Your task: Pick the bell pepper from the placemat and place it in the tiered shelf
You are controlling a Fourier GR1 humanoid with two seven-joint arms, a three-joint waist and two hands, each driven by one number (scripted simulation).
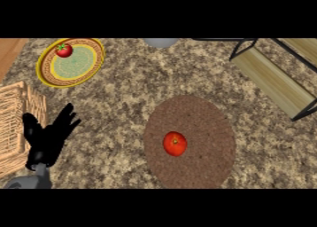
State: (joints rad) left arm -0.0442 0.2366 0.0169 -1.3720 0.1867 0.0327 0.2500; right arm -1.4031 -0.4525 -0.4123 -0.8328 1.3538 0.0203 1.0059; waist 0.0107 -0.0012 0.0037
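As nothing is grasped yet, the bell pepper (175,143) is left lying mid-placemat (200,117), well apart from the tiered shelf (272,82) across the counter (122,97); the left hand (48,137) is held aside, fingers (64,114) spread, seemingly resting; no right hand is shown.

Black left hand (48,139), grey forearm (27,181)

Bell pepper (175,143) on placemat (200,114), tiered shelf (273,82) behind at right, plate (77,66) behind at left

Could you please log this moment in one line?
bell pepper: on placemat | left hand: open, idle | right hand: unseen
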